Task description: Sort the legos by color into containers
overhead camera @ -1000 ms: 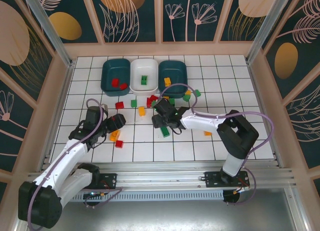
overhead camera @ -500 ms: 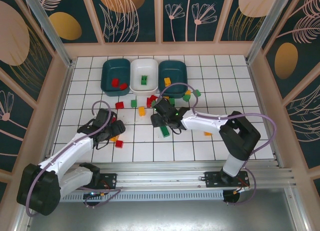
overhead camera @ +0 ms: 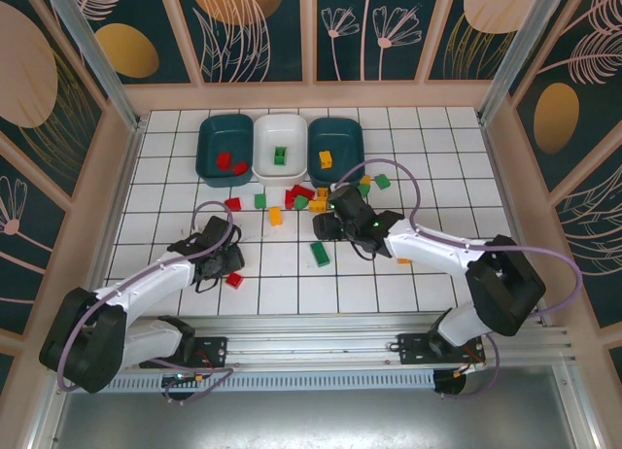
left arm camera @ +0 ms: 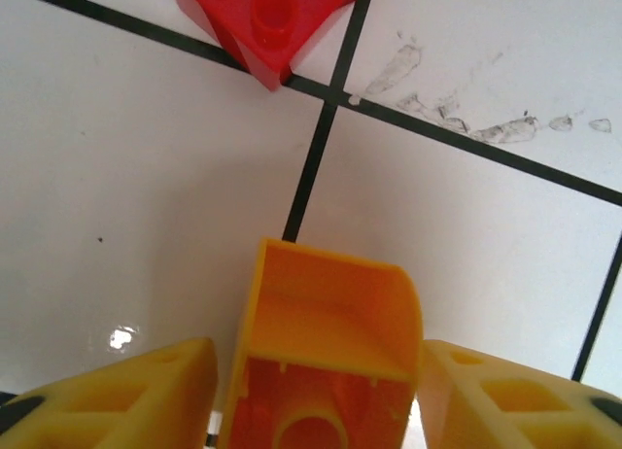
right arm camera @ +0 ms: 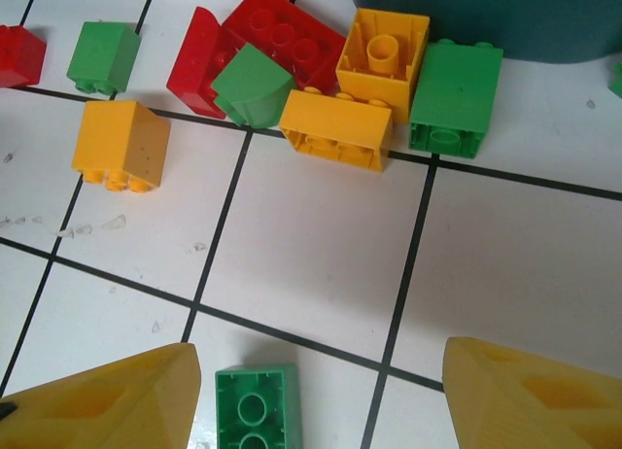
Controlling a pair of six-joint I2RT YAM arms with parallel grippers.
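Legos lie scattered over the white tiled surface [overhead camera: 437, 177] in front of three containers at the far side. The left teal tub [overhead camera: 206, 138] has two red bricks in it, the white tub [overhead camera: 265, 130] a green one, and the right teal tub [overhead camera: 348, 135] an orange-yellow one. On my left wrist view the left gripper [left arm camera: 316, 352] has its fingers [left arm camera: 117, 396] close on either side of an orange-yellow brick [left arm camera: 326, 313], whose hollow underside faces the camera. The finger on the right of that view touches the brick and the other sits just beside it, so I cannot tell whether it is truly clamped (the gap is a sliver). A red brick [left arm camera: 272, 12] lies just beyond, on a tile line. The right gripper [right arm camera: 316, 371] hangs over the surface with its jaws wide and nothing between them. A green brick [right arm camera: 255, 405] lies near one finger, and ahead sits a tight cluster [right arm camera: 335, 128] of red, green and orange-yellow bricks, close to the right teal tub.
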